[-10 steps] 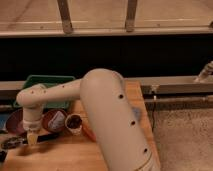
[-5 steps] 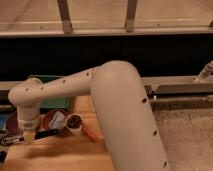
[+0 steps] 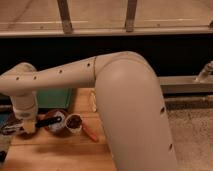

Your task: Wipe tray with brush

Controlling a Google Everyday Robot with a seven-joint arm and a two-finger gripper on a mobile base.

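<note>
The green tray (image 3: 53,98) lies at the back left of the wooden table, mostly hidden behind my arm (image 3: 60,77). My gripper (image 3: 28,127) is raised over the table's left side, in front of the tray and just left of a dark red bowl (image 3: 56,125). A short black handle reaches over that bowl, its left end in the gripper. It is the handle of the brush, which my gripper holds.
A small cup with dark contents (image 3: 74,122) stands right of the bowl. An orange-red-handled tool (image 3: 90,133) lies beside it. Another dark bowl (image 3: 10,125) sits at the left edge. My upper arm (image 3: 135,110) blocks the table's right half.
My arm has swung closer to the camera and covers more of the tray. The gripper has risen beside the dark red bowl.
</note>
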